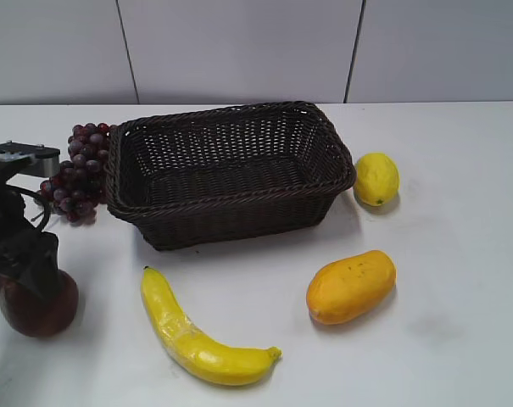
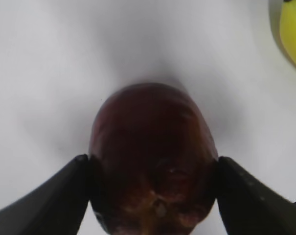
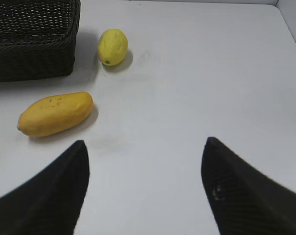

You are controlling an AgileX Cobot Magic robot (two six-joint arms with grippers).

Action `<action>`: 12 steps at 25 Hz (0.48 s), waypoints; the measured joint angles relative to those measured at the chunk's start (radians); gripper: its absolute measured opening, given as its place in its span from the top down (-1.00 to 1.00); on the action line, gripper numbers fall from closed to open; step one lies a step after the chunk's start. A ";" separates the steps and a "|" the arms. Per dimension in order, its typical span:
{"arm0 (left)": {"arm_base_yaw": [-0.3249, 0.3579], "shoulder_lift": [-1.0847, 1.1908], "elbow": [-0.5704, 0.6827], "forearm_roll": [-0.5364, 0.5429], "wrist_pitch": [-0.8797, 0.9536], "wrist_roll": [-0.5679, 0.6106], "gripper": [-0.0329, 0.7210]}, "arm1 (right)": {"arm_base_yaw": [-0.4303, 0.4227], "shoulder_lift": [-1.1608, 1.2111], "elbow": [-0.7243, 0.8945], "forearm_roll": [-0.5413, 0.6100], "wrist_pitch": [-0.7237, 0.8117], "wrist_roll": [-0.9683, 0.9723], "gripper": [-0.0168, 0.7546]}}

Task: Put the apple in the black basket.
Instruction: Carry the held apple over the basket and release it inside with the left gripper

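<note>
The dark maroon apple (image 1: 37, 309) rests on the white table at the near left, well in front of and left of the black basket (image 1: 231, 197). My left gripper (image 1: 25, 270) comes down on it from above. In the left wrist view its two black fingers (image 2: 151, 157) press against both sides of the apple (image 2: 148, 122). The basket is empty, and its corner shows in the right wrist view (image 3: 30, 44). My right gripper (image 3: 145, 144) is open and empty above bare table; it is out of the exterior view.
A purple grape bunch (image 1: 80, 174) lies against the basket's left side. A banana (image 1: 197, 339) lies in front of the basket, right of the apple. A mango (image 1: 351, 286) and a lemon (image 1: 376, 178) lie to the basket's right.
</note>
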 joint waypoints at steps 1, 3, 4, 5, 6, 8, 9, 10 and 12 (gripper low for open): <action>0.000 0.000 0.000 -0.003 0.004 0.000 -0.61 | 0.000 0.000 0.000 0.000 0.000 0.000 -0.44; 0.000 0.000 0.000 -0.007 0.015 0.000 -0.61 | 0.000 0.000 0.000 0.000 0.000 0.000 -0.44; 0.000 0.000 0.000 -0.007 0.021 0.000 -0.61 | 0.000 0.000 0.000 0.000 0.000 0.000 -0.44; 0.000 0.000 0.000 -0.007 0.025 0.000 -0.61 | 0.000 0.000 0.000 0.000 0.000 0.000 -0.44; 0.000 -0.002 0.000 -0.007 0.027 0.000 -0.61 | 0.000 0.000 0.000 0.000 0.000 0.000 -0.44; 0.000 -0.009 0.000 -0.004 0.034 0.000 -0.61 | 0.000 0.000 0.000 0.000 0.000 0.000 -0.44; 0.000 -0.012 -0.009 -0.002 0.050 0.000 -0.60 | 0.000 0.000 0.000 0.000 0.000 0.000 -0.44; 0.000 -0.014 -0.024 0.002 0.074 0.000 -0.60 | 0.000 0.000 0.000 0.000 0.000 0.000 -0.44; 0.000 -0.016 -0.083 0.004 0.126 0.000 -0.60 | 0.000 0.000 0.000 0.000 0.000 0.000 -0.44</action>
